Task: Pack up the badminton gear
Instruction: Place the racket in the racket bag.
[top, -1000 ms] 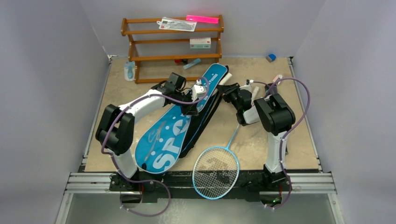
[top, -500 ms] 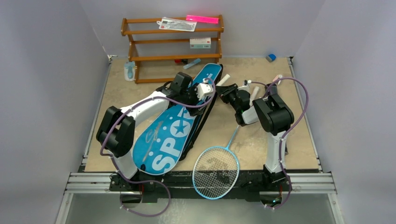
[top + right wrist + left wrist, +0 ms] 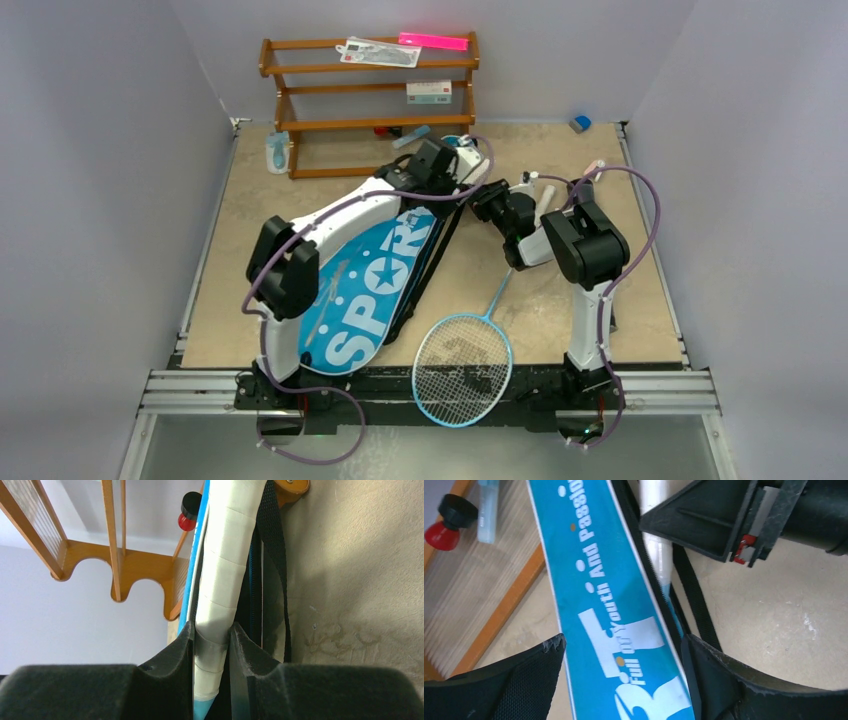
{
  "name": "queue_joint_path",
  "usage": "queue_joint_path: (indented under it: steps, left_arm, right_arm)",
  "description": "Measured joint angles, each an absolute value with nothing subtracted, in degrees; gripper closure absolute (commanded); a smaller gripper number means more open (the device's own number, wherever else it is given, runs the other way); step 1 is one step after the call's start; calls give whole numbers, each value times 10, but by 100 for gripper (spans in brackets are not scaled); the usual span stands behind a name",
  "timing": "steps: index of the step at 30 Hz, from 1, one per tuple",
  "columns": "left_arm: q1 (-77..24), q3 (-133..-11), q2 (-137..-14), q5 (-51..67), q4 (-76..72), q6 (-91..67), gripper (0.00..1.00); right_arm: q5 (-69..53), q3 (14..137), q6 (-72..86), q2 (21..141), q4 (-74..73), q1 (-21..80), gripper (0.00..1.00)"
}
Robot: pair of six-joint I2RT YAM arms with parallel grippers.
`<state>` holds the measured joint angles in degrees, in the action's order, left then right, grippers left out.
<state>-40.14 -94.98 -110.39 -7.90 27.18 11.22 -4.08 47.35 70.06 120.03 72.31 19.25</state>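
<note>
Packing appears midway: right jaws clench one racket's white handle [image 3: 224,565] at the blue bag's [image 3: 365,300] 1 o'clock end, left jaws straddle the bag released, and the second racket [image 3: 463,357] lies unbagged on the tabletop [image 3: 250,220] at 6 o'clock.

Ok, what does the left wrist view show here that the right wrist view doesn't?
Only the left wrist: the lettering on the blue bag, the left gripper open with a finger on each side of the bag, and a pale-blue tube lying on the wooden rack. Only the right wrist: the rack's scalloped side against the wall. Both: bag, the right gripper on the white racket handle, black strap, rack, and a red-and-black capped item.
</note>
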Motion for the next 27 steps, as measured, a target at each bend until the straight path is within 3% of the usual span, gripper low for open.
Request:
queue_joint_path:
  steps: [9, 22, 25, 27]
  left_arm:
    - [-456, -978, -1134, -137, 342, 80, 16]
    - [-459, -979, -1193, -222, 383, 53, 17]
    - [-459, -979, -1194, -215, 388, 51, 29]
    - [-459, -979, -1195, -218, 388, 50, 49]
  right_arm:
    - [-41, 474, 701, 1200, 723, 192, 82]
    - [-41, 474, 701, 1200, 723, 192, 82]
    - [-41, 474, 701, 1200, 723, 192, 83]
    - [-41, 474, 701, 1200, 723, 192, 82]
